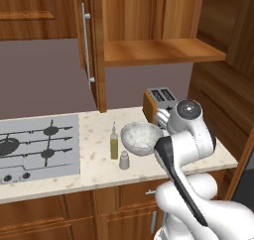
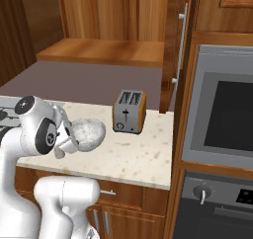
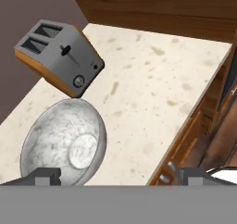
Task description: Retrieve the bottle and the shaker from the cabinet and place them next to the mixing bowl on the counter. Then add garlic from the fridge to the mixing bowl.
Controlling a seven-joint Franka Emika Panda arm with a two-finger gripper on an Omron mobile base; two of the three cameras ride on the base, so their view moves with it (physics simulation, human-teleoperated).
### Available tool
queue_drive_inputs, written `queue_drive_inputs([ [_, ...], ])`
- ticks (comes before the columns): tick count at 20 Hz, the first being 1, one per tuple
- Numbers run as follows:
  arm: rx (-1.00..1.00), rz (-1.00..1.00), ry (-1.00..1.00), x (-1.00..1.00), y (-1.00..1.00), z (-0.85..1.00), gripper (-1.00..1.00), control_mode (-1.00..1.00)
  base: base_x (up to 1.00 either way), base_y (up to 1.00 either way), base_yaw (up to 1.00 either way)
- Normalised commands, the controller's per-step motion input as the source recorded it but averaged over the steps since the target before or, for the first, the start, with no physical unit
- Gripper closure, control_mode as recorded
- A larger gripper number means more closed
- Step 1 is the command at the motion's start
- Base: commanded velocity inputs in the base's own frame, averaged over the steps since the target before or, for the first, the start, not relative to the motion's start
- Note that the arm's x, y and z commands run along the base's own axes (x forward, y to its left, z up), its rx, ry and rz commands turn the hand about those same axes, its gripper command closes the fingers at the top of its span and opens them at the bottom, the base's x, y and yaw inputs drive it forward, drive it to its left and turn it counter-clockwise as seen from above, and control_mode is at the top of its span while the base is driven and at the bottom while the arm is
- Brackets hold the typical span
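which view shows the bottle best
The left base view: the bottle stands upright and whole on the counter, left of the bowl, with the shaker in front. In the right base view the arm covers that spot; the hand view looks at the bowl and toaster instead.

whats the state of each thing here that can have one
cabinet: door open, shelf bare
bottle: upright on counter, beside bowl
shaker: upright, beside bowl
bowl: upright, empty
toaster: slots empty
gripper: open, holding nothing
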Motion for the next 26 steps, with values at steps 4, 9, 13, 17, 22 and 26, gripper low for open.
queue_drive_inputs([
  [4,0.04,0.00,0.02,-0.18,-0.39,-0.19,-1.00,-1.00,0.00,0.00,0.00],
  [9,0.02,0.00,0.00,-0.30,-0.27,-0.08,-1.00,-1.00,0.00,0.00,0.00],
  [13,0.00,0.00,0.00,-0.25,-0.08,0.00,-1.00,-1.00,0.00,0.00,0.00],
  [17,0.00,0.00,-0.02,-0.02,0.00,0.00,-1.00,-1.00,0.00,0.00,0.00],
  [22,0.00,0.00,-0.02,-0.01,0.00,0.00,-1.00,-1.00,0.00,0.00,0.00],
  [26,0.00,0.00,0.00,0.00,0.00,0.00,-1.00,-1.00,0.00,0.00,0.00],
])
